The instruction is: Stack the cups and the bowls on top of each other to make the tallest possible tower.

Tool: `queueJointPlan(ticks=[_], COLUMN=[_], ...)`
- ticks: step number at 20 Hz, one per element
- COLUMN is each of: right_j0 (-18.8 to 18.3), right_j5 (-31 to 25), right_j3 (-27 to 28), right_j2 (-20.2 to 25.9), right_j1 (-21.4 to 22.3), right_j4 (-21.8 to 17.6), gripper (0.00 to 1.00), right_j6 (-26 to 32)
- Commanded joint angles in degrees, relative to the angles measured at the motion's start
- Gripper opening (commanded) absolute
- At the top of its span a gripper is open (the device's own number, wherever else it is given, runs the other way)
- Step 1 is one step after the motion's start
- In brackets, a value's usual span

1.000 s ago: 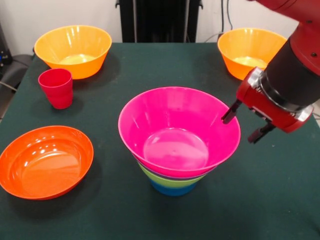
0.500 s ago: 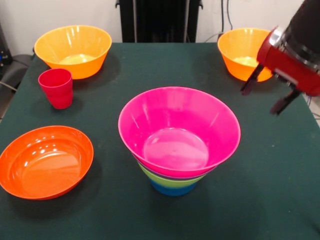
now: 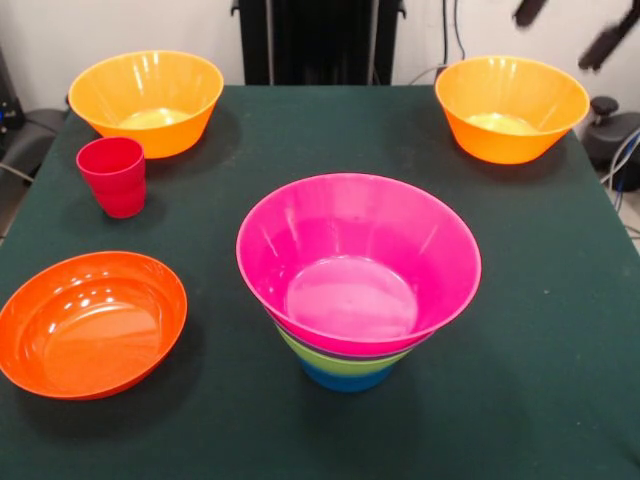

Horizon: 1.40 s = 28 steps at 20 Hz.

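Front view: the nested tower of glossy plastic bowls [image 3: 356, 300] stands on the dark green table [image 3: 560, 330] and is the landmark for every place below.
Tower: a large pink bowl [image 3: 358, 262] sits on top; under it lime green and then a small blue base show.
Gripper: only its two black fingertips [image 3: 529, 12] show at the top edge, high above the table and to the tower's right; they stand well apart, so the gripper [image 3: 568, 28] is wide and holds nothing.
Change: a second ago the gripper was just beside the pink rim; now it is drawn up and away, and the pink bowl has not moved.
Meaning: I judge the pink bowl is placed and released.
Loose pieces: one large yellow-orange bowl [image 3: 512, 106] behind-right of the tower, another [image 3: 146, 101] behind-left, a red ridged cup [image 3: 112, 175] left, a wide orange bowl [image 3: 91, 322] front-left.
Next: probably the gripper leaves the view.
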State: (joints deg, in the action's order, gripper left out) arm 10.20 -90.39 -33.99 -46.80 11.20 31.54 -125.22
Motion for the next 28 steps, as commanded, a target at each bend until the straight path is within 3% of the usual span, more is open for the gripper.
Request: queueJointPlan(ticks=[1, 3, 11, 28], right_j0=[-2.8, -3.4, -5.9, -13.6], right_j5=[-3.9, -0.6, 7.3, 18.3], right_j3=[-9.0, -13.3, -19.2, -19.0], right_j2=[7.9, 9.2, 14.2, 24.8], right_j1=[8.4, 11.4, 14.8, 13.7], right_j4=[-8.8, -11.1, -16.7, -24.0], gripper=[1.00, 1.00, 1.00, 1.00], right_j6=[19.5, 23.6, 30.0, 39.5])
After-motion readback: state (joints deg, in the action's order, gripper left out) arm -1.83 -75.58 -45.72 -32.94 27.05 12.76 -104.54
